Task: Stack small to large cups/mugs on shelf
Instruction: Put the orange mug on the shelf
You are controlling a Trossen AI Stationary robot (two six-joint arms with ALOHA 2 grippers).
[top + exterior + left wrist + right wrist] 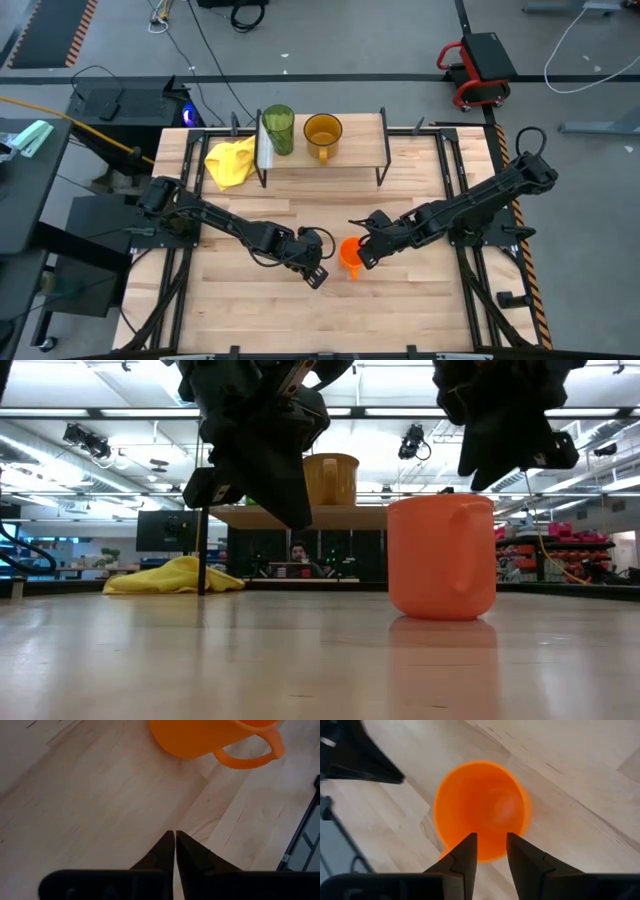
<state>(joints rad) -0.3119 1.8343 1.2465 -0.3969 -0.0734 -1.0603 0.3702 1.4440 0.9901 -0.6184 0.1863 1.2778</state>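
The small orange mug (351,255) stands upright on its base on the slatted table, handle (250,757) to one side; it also shows in the low view (442,557). My right gripper (491,842) is open by a narrow gap and hangs just above the mug's rim (480,857), pointing down. My left gripper (175,840) is shut and empty, beside the mug toward the table's left (318,268). The green tumbler (278,128) and the yellow-brown mug (322,132) stand on the shelf's wooden top (355,150) at the far edge.
A yellow cloth (230,162) lies on the table left of the shelf. The shelf's black legs (382,170) stand toward the far middle. Bare wood lies near the front edge (330,320). A person sits in the room beyond (297,555).
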